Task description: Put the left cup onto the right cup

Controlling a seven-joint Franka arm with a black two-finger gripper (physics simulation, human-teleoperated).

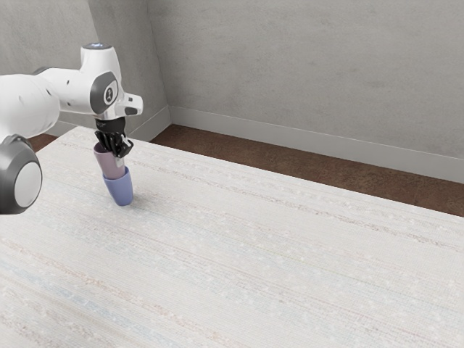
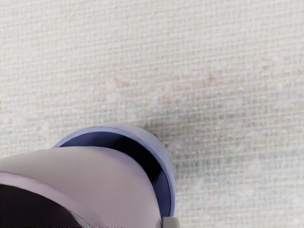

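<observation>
The black two-finger gripper (image 1: 116, 147) is pointing down from the white arm (image 1: 65, 90) and is clamping its fingers on the rim of the tapered mauve plastic cup (image 1: 107, 164), so it is gripping that cup. In the wrist view the mauve cup (image 2: 80, 185) is looming directly under the gripper, its outer wall leaning across the mouth of the cup beneath. The mauve cup is tilting slightly, with its base sitting inside the tapered periwinkle-blue plastic cup (image 1: 120, 188), which is standing right below the gripper with its open mouth up. The blue rim (image 2: 164, 175) is showing as an arc around the far side of the mauve cup, with a dark gap between the two walls. The blue cup is resting on the pale woven-textured counter (image 1: 275, 268), which is stretching away from the gripper on every side (image 2: 213, 71). Beyond the counter's far edge, a brown floor (image 1: 304, 163) is running along a light baseboard (image 1: 312, 141), and a grey wall (image 1: 304, 65) is rising behind it.
</observation>
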